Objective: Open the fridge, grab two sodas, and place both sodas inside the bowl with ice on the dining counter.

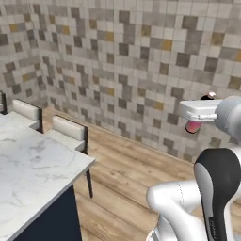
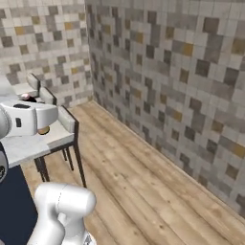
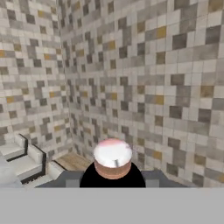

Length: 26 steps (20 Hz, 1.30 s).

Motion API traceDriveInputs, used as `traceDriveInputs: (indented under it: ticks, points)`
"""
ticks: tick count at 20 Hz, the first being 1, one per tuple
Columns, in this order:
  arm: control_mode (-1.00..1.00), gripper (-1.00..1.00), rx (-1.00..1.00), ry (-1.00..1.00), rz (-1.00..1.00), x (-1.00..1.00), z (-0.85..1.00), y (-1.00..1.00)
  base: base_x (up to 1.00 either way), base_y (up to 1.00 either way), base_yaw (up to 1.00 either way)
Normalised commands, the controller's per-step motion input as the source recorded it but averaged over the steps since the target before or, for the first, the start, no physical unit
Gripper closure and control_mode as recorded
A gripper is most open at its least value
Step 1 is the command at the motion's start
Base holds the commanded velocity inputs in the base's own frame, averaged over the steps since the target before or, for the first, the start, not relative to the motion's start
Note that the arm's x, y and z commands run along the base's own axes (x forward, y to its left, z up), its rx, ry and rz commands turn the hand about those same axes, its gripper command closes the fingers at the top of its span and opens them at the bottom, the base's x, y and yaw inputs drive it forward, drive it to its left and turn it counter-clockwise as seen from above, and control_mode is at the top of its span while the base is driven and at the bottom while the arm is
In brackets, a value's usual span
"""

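Pink soda bottle (image 1: 193, 125) held in the tool (image 1: 197, 113), beyond the marble dining counter (image 1: 28, 164).

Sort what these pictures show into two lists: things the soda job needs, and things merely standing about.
Job:
pink soda, carried in the gripper
dining counter

Standing about:
stools
tiled wall
wood floor

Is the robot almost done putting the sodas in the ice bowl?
Not yet. The pink soda is out of the fridge and sits held in the end effector, carried in the air past the dining counter and its stools. It must still go into the bowl with ice, and so must a second soda.
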Motion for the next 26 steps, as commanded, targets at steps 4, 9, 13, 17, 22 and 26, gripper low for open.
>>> traceDriveInputs:
  ticks: [4,9,13,17,22,26]
  points:
    - [1.00,1.00,0.00,0.00,0.00,0.00,0.00,0.00,0.75,-0.48,0.41]
    - [1.00,1.00,0.00,0.00,0.00,0.00,0.00,0.00,0.73,-0.50,0.41]
    - [1.00,1.00,0.00,0.00,0.00,0.00,0.00,0.00,0.70,-0.50,0.41]
    - [1.00,1.00,0.00,0.00,0.00,0.00,0.00,0.00,0.80,-0.51,0.40]
    - [1.00,1.00,0.00,0.00,0.00,0.00,0.00,0.00,0.82,-0.50,0.39]
    - [1.00,1.00,0.00,0.00,0.00,0.00,0.00,0.00,0.85,-0.50,0.38]
